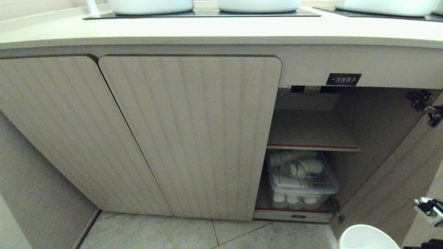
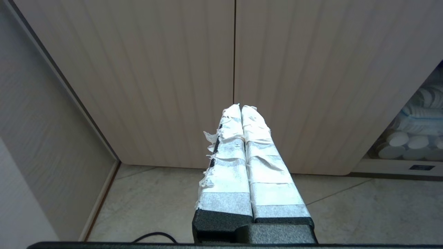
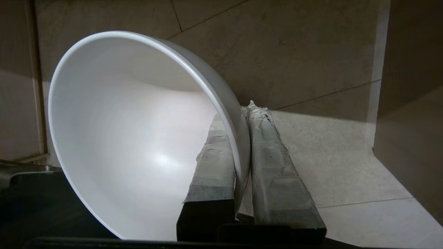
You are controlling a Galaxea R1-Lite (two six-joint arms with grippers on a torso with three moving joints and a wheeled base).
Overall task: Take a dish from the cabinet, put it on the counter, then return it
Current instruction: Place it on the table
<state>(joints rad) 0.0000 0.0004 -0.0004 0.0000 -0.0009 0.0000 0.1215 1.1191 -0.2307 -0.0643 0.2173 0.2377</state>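
Two ribbed doors [image 1: 138, 135] of the cabinet [image 1: 311, 65] are closed on the left; the left gripper [image 2: 241, 108] hangs before them above the floor [image 2: 155, 204], taped fingers pressed together on nothing. To the right, the open bay shows a bare red-edged shelf [image 1: 311, 133] over a clear bin [image 1: 301, 180] of white cups. Lower right, the right gripper [image 3: 238, 114] pinches the bowl [image 3: 131, 138] by its rim, one finger inside, one outside, low over the floor and outside the cabinet. The counter [image 1: 221, 31] runs along the top.

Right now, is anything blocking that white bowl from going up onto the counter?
Nothing visible does. The right pincer grips the bowl by its rim, low beside the open cabinet door, and the counter edge above lies bare.
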